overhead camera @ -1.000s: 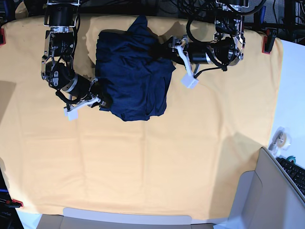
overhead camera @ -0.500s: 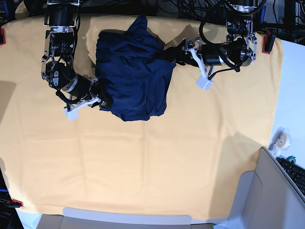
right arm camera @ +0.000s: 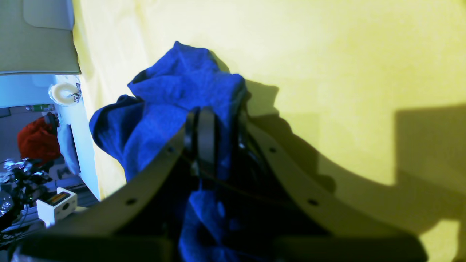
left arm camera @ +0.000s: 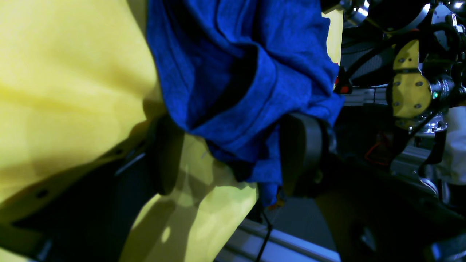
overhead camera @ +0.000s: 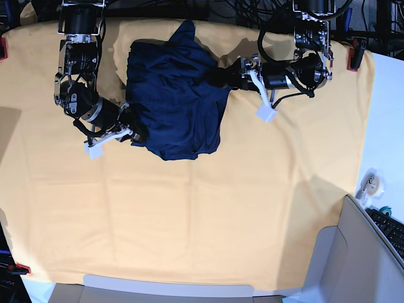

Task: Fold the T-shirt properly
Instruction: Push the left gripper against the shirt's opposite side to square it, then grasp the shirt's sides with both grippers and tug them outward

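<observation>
Navy knit fabric, the T-shirt, lies bunched in the upper centre of the base view on the yellow-orange cloth that covers the surface. At the shirt's lower left edge, the right tool is clamped on a fold; the right wrist view shows its dark fingers pressed together with blue fabric bulging around them. At the shirt's upper right edge, the left tool reaches in from the right of the frame; the left wrist view shows its two pads spread apart, with a hemmed fold hanging between them, touching the right-hand pad.
</observation>
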